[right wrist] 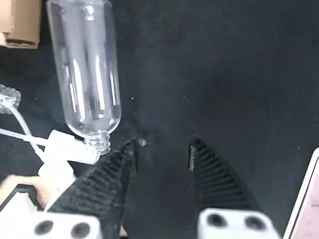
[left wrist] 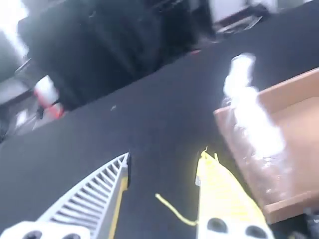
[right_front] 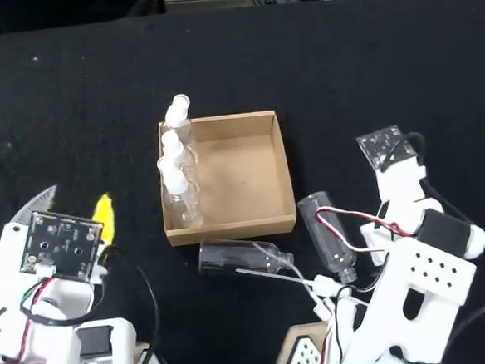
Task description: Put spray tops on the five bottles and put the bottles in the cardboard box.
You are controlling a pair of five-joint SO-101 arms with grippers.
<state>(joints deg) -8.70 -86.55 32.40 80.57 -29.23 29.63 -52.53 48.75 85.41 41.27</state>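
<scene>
three capped bottles [right_front: 177, 166] sit in the cardboard box [right_front: 242, 178], lined along one wall. two uncapped bottles lie on the desk [right_front: 70, 94] outside it: one [right_front: 235, 257] just beside the box's near wall, the other [right_front: 328, 236] off its near corner, with a loose spray top [right wrist: 70, 149] at its neck. your right jaws stand apart, empty, just beside that neck. your left jaws stand part open, empty, near the box.

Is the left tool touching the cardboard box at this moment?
Apart. The high view shows a strip of bare black table between the left tool and the cardboard box.
</scene>
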